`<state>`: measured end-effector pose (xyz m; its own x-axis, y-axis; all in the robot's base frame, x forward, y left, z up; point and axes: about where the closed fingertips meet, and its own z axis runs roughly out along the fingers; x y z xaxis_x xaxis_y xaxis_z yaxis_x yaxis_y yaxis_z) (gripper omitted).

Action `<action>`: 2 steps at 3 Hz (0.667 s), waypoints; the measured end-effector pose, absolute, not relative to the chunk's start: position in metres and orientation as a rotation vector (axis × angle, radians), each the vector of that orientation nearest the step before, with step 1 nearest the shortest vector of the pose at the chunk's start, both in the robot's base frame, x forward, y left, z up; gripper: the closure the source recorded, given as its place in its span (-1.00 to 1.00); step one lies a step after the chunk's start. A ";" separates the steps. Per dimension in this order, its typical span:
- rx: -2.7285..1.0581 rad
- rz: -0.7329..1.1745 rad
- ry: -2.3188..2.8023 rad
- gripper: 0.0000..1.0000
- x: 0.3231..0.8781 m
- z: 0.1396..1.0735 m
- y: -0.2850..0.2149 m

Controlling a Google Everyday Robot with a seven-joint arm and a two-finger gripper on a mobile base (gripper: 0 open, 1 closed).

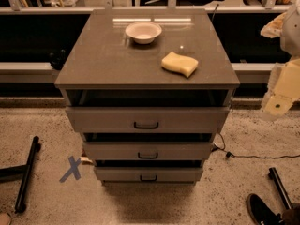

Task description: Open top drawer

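Arm (287, 81) is being held off to the right of the cabinet (75, 108), with its cream links being angled down and inward from the view's right edge. Tool (276, 106) is being carried at the arm's low end, well above the upper edge of the top drawer (108, 118) and well apart from the cabinet's right side. Tool state cannot be told, wide or narrow.

Top drawer is being seen directly under the tabletop (103, 60) as the widest of three fronts, with a small black handle (146, 125) at centre. A dark gap is being shown between the tabletop's front edge and the drawer front's top edge. Two narrower drawers (117, 150) are being stepped back below it.

On the tabletop, a bowl (143, 32) is being carried near the back centre and a yellow sponge (180, 63) right of centre, both apart from the front edge.

Speckled floor (154, 205) is being left open in front of the handle. It is being bounded left by a blue X mark (71, 168) and a black bar (27, 172), and right by a cable (253, 156), a second bar (280, 186) and a shoe (260, 211).
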<state>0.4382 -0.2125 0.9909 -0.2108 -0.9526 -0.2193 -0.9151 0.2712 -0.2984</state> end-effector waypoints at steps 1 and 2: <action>-1.698 -0.146 2.192 -1.00 0.438 0.991 -0.213; -1.779 -0.062 2.142 -1.00 0.437 0.956 -0.204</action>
<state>0.4372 -0.2044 0.9556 -0.1469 -0.9594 -0.2408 -0.9439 0.2087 -0.2558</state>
